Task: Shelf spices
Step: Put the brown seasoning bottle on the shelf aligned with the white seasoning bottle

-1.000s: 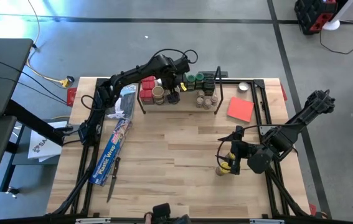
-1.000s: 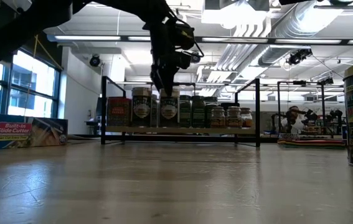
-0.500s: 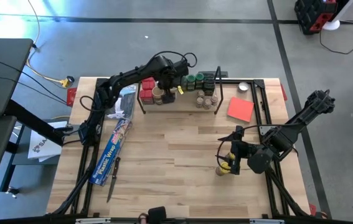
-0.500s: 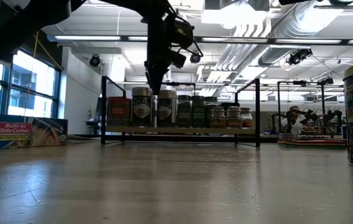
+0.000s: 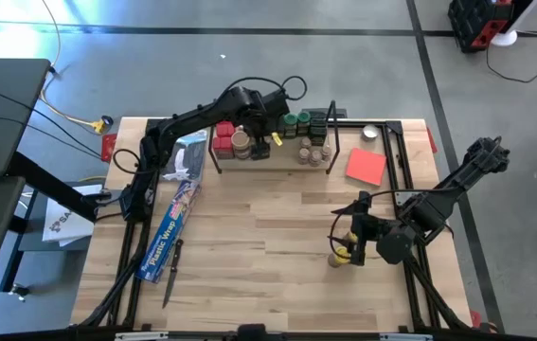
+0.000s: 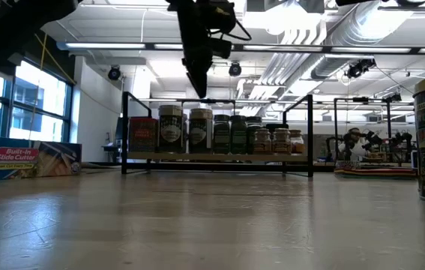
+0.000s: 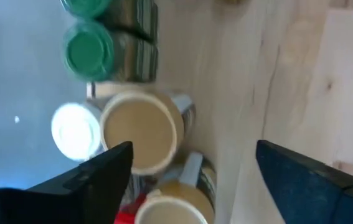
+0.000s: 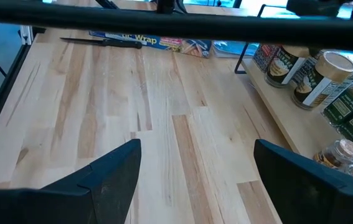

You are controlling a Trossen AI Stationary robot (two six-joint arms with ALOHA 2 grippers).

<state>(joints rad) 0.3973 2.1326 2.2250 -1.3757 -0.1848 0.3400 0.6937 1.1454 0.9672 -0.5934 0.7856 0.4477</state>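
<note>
The shelf [image 5: 282, 162] stands at the table's far middle, with several spice jars and tins on it: red tins [image 5: 225, 128], tan-lidded jars [image 5: 241, 142], green-lidded jars [image 5: 296, 121]. My left gripper [image 5: 262, 130] hangs open and empty above the jars, over a tan-lidded jar [image 7: 142, 132]; the low view shows it [image 6: 199, 81] clear of the jar tops. My right gripper [image 5: 351, 239] is open over the table's near right. A yellow jar [image 5: 344, 254] stands on the table just beside it, out of the right wrist view.
A long blue plastic-wrap box [image 5: 171, 227] and a dark tool [image 5: 171, 275] lie at the left. A flat red sheet [image 5: 366, 167] and a round tin [image 5: 370, 132] lie to the right of the shelf. Bare wood [image 5: 259, 227] spreads across the middle.
My left gripper has gone up from the tan-lidded jars on the shelf and now hangs clear above them. The jars stay standing on the shelf.
</note>
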